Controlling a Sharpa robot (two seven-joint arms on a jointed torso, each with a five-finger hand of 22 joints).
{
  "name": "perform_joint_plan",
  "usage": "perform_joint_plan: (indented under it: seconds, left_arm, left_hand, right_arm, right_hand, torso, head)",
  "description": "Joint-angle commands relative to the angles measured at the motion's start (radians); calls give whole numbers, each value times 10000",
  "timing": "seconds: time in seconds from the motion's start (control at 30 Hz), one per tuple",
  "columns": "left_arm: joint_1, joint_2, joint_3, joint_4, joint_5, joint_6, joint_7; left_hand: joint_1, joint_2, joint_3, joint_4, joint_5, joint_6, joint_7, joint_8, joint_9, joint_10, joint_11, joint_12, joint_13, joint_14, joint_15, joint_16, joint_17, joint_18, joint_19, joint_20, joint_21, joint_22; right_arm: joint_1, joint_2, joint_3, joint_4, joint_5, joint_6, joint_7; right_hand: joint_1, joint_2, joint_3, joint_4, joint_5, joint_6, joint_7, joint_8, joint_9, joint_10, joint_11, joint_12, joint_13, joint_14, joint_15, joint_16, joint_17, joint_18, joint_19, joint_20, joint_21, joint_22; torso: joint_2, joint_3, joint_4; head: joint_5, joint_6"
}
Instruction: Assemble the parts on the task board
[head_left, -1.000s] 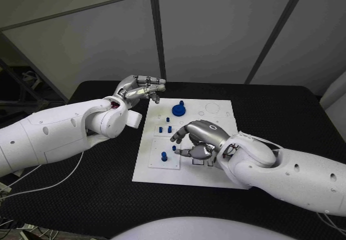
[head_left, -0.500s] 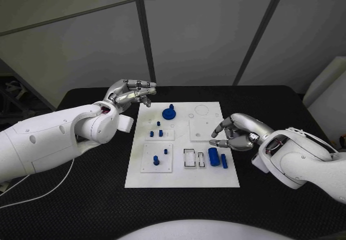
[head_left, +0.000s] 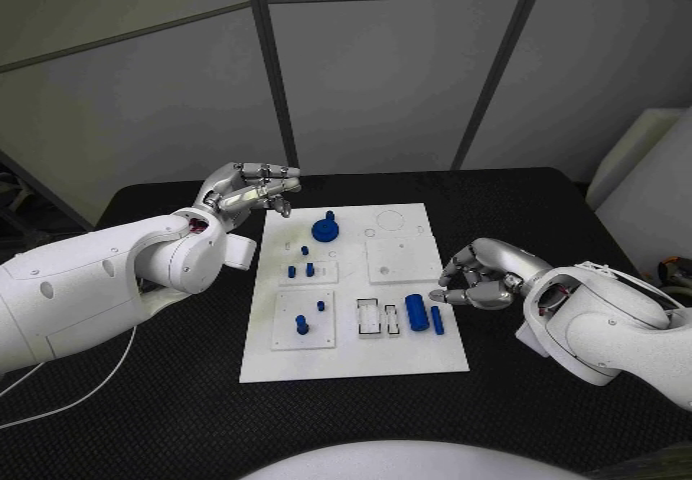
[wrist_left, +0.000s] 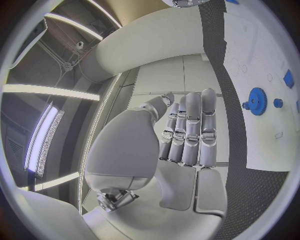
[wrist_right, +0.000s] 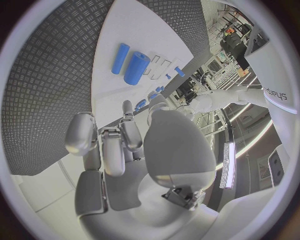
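The white task board (head_left: 346, 355) lies in the middle of the black table. A blue gear (head_left: 325, 230) stands near its far left, with small blue pegs (head_left: 302, 269) below it and two pegs (head_left: 302, 323) in the near-left plate. A thick blue cylinder (head_left: 415, 312) and a thin blue rod (head_left: 437, 318) lie side by side at the near right, beside white slots (head_left: 371, 317). My right hand (head_left: 483, 275) hovers at the board's right edge, fingers curled in, holding nothing. My left hand (head_left: 248, 188) is raised off the far-left corner, fingers straight and empty (wrist_left: 187, 130). The right wrist view shows the cylinder (wrist_right: 136, 68) and rod (wrist_right: 120, 58).
The black ribbed table (head_left: 548, 210) extends around the board on all sides. Grey wall panels (head_left: 375, 90) stand behind its far edge. The left wrist view shows the gear (wrist_left: 256, 101) on the board (wrist_left: 262, 50).
My right hand has drawn back from the board's middle to its right edge and curled its fingers. The blue cylinder and rod now lie uncovered. The camera has shifted.
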Motion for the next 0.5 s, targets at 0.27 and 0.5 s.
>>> perform_joint_plan:
  seconds: [0.27,0.5]
  left_arm:
    - [9,2,4,5,6,135,39]
    - [9,-7,4,7,6,138,39]
  left_hand:
    - [-11,81,-76,-5,-7,-16,64,38,-3,-59,-18,48,12,-56,14,-18,-15,-178,-71,6,-63,-9]
    - [-29,86,-86,8,-8,-16,62,42,-2,-63,-19,59,12,-57,15,-16,-18,-177,-72,9,-71,-13]
  right_arm:
    - [-212,528,-22,-210,-727,659,-976]
    - [-324,813,-25,-345,-975,600,-1105]
  right_hand:
    - [-185,42,-313,17,-106,-102,-24,165,143,71,57,147,203,836,35,71,1628,-170,65,70,52,62]
    - [-228,56,-393,25,-125,-109,-30,202,183,84,52,162,243,840,32,79,1649,-173,72,68,62,80]
  torso:
    - [21,-3,4]
    - [14,-2,0]
  head:
    - [47,-3]
    - [75,-31]
